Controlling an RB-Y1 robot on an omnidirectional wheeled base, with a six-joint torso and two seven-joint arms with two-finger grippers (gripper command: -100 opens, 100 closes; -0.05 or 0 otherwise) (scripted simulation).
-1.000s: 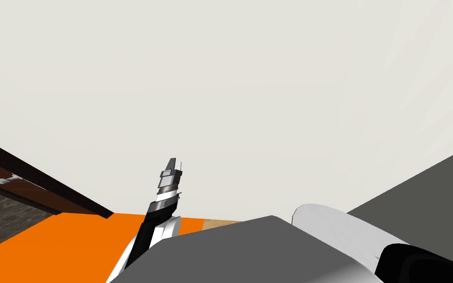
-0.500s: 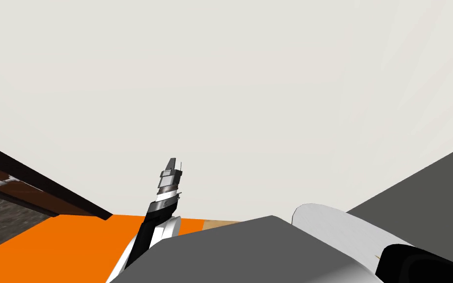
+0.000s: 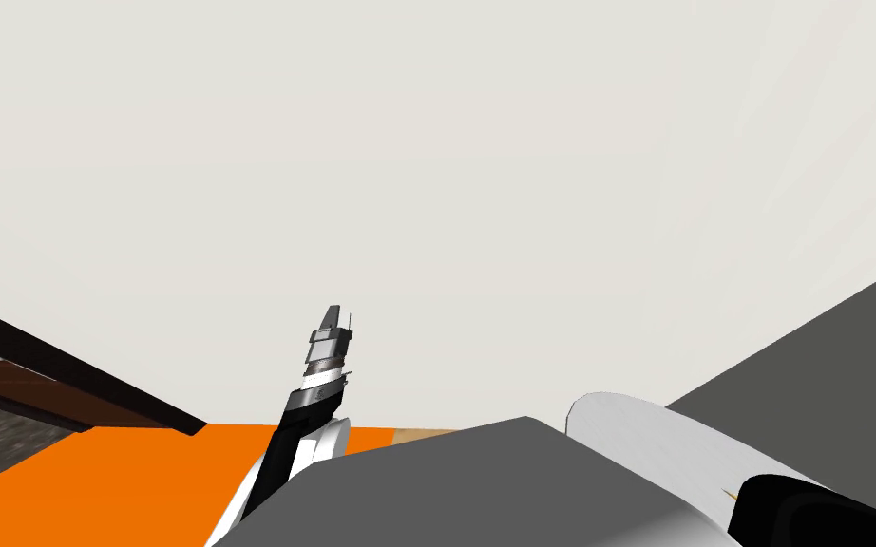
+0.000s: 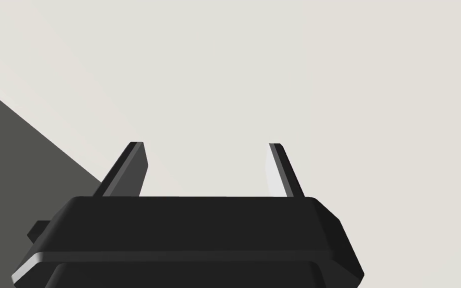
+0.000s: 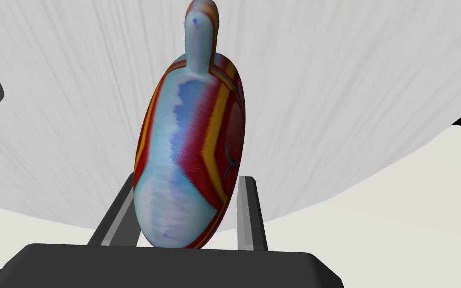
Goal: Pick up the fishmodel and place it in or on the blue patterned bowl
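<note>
My right end effector (image 5: 188, 176) is clamped on the red, yellow and blue fish model (image 5: 189, 140), whose far tip is cut by the frame edge. My left end effector (image 4: 207, 145) stands wide open, empty.

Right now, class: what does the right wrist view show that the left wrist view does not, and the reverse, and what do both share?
Right wrist view: a red, yellow and blue fish model gripped by the right hand. Left wrist view: the left hand open and empty, with a dark grey surface beside it. Both: a dark hand body along the bottom, two thin fingers rising from it, and a pale background.
</note>
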